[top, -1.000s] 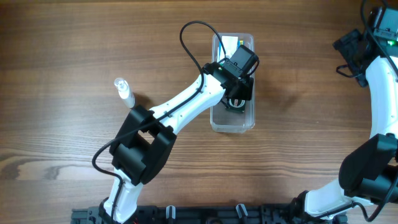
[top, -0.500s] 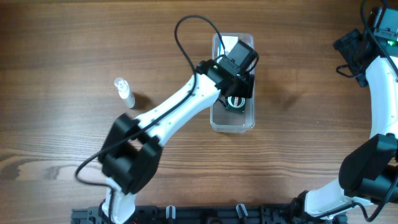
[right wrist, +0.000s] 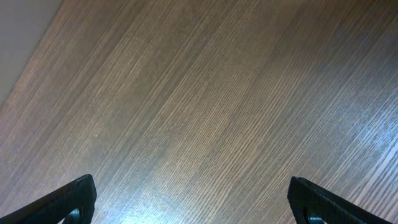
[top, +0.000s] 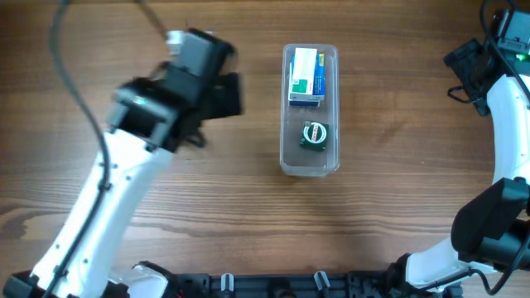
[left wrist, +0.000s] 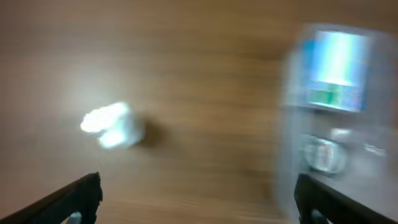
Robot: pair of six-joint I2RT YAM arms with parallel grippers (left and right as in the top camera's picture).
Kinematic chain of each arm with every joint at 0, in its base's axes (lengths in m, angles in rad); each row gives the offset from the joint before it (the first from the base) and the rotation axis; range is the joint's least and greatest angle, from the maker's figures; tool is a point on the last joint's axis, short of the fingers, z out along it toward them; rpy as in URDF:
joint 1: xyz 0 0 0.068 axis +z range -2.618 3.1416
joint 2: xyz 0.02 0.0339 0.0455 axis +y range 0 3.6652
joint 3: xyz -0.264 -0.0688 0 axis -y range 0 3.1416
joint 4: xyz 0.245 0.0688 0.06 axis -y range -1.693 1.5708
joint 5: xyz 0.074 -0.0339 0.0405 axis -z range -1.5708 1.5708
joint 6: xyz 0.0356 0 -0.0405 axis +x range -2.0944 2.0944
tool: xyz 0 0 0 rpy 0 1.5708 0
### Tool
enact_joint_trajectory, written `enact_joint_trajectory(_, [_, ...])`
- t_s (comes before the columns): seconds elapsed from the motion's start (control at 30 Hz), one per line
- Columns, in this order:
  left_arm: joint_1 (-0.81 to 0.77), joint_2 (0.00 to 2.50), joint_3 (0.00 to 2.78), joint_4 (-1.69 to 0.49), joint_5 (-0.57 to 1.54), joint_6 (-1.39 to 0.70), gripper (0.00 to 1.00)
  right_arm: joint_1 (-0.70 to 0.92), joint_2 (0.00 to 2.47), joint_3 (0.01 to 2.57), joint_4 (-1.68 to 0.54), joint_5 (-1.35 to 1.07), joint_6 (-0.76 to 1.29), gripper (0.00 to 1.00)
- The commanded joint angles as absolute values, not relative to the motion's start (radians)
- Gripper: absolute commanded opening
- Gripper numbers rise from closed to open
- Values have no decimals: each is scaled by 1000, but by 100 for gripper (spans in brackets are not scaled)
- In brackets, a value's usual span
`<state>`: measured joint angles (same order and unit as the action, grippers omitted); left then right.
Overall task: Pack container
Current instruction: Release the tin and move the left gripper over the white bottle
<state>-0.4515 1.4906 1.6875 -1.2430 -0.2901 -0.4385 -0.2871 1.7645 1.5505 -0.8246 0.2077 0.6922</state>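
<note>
The container, a long clear tub, stands at the table's middle. It holds a white, green and blue box at its far end and a small round black thing nearer. My left gripper is open and empty, left of the tub. In the blurred left wrist view my open left gripper hovers over bare wood, with the small clear bottle at the left and the container at the right. My right gripper is open and empty above bare wood at the far right.
The small clear bottle is hidden under my left arm in the overhead view. My right arm stands along the table's right edge. A black rail runs along the front edge.
My left gripper has come up out of the container and swung fast to the left, towards the small bottle. The round black thing stays in the tub. The right arm has not moved.
</note>
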Motion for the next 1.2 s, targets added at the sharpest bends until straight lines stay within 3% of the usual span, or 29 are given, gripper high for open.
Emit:
enact_joint_trajectory(0.0, [-282, 1525, 1687, -1328, -265, -525, 99, -285, 1781, 1542, -823, 225, 708, 100])
enact_joint_trajectory(0.23, [-123, 1611, 1645, -1340, -142, -405, 100, -285, 1781, 1542, -823, 225, 708, 100])
enact_joint_trajectory(0.6, [-81, 1867, 1642, -1286, -115, -265, 100, -285, 1781, 1542, -823, 225, 707, 100])
enact_joint_trajectory(0.77, [-28, 1880, 1642, -1237, -97, -163, 100, -285, 1781, 1542, -823, 225, 707, 100])
enact_joint_trajectory(0.9, [3, 1883, 1640, -1195, 84, -25, 100, -285, 1781, 1542, -823, 225, 708, 100])
enact_joint_trajectory(1.17, [2, 1936, 1640, -1185, 100, -4, 96, -285, 1781, 1542, -823, 225, 708, 100])
